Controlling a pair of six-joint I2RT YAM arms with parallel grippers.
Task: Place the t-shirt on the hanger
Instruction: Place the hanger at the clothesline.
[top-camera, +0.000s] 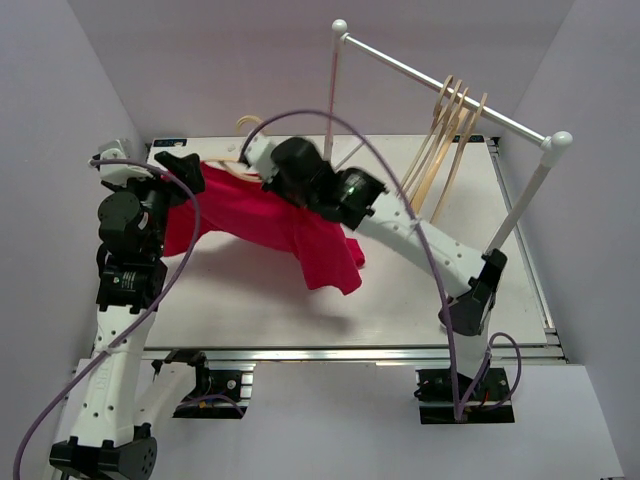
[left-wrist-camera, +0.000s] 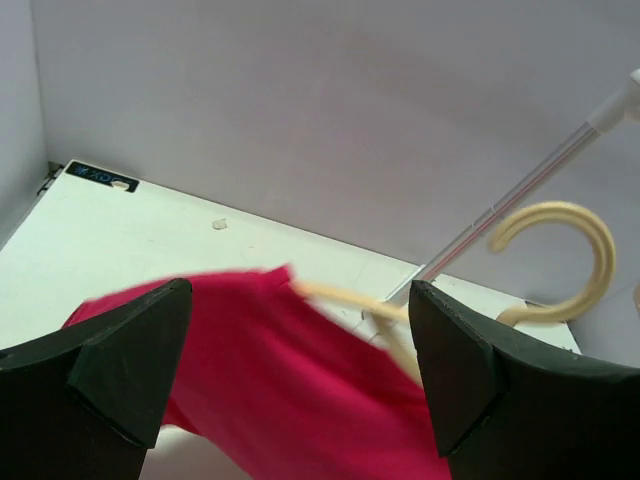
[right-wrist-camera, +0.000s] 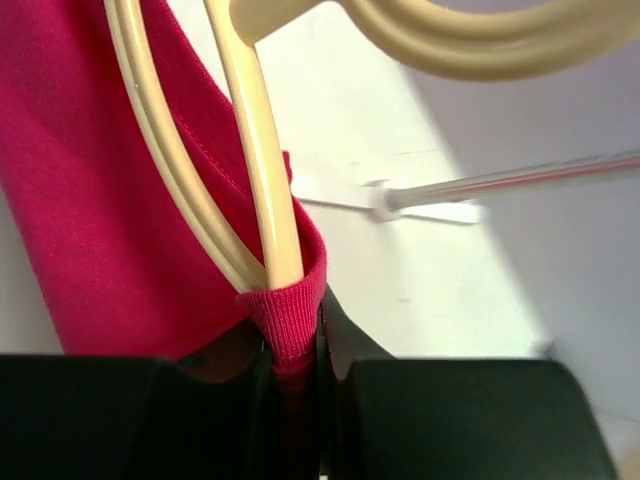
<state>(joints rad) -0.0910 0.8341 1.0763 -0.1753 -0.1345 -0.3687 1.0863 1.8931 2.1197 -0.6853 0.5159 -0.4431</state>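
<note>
The red t-shirt hangs stretched between my two grippers above the table, its hem drooping to the right. My right gripper is shut on the shirt's ribbed collar. The pale-wood hanger has its arms running down inside the collar, and its hook is above. In the top view the right gripper is at the back centre, with the hook just behind it. My left gripper is wide open. The shirt and the hanger lie beyond its fingers; it is at the shirt's left end.
A white clothes rack stands at the back right with several spare wooden hangers on its rail. Its pole shows in the left wrist view and its foot shows in the right wrist view. The white table lies below.
</note>
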